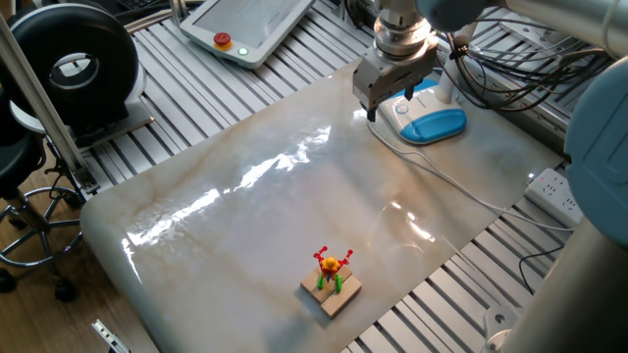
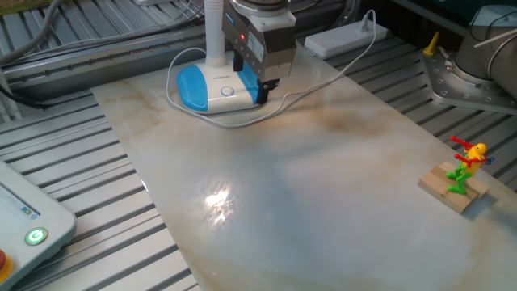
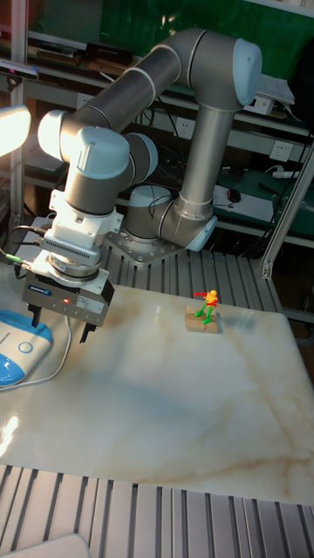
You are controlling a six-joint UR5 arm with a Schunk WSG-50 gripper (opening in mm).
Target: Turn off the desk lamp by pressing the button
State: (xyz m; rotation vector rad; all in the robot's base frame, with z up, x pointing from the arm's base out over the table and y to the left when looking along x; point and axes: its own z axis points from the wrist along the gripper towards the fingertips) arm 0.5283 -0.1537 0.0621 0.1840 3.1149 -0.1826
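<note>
Hanging above the near edge of the lamp (image 2: 212,87), the gripper (image 3: 61,328) has its two short black fingers (image 3: 86,331) wide apart, holding nothing. The lamp stands at a corner of the marble table (image 2: 307,194), its cord (image 1: 461,186) trailing away. The button (image 2: 227,91) on the white half appears clear of the fingers. A small toy figure (image 1: 332,265) stands well away on a wooden block (image 1: 331,289).
</note>
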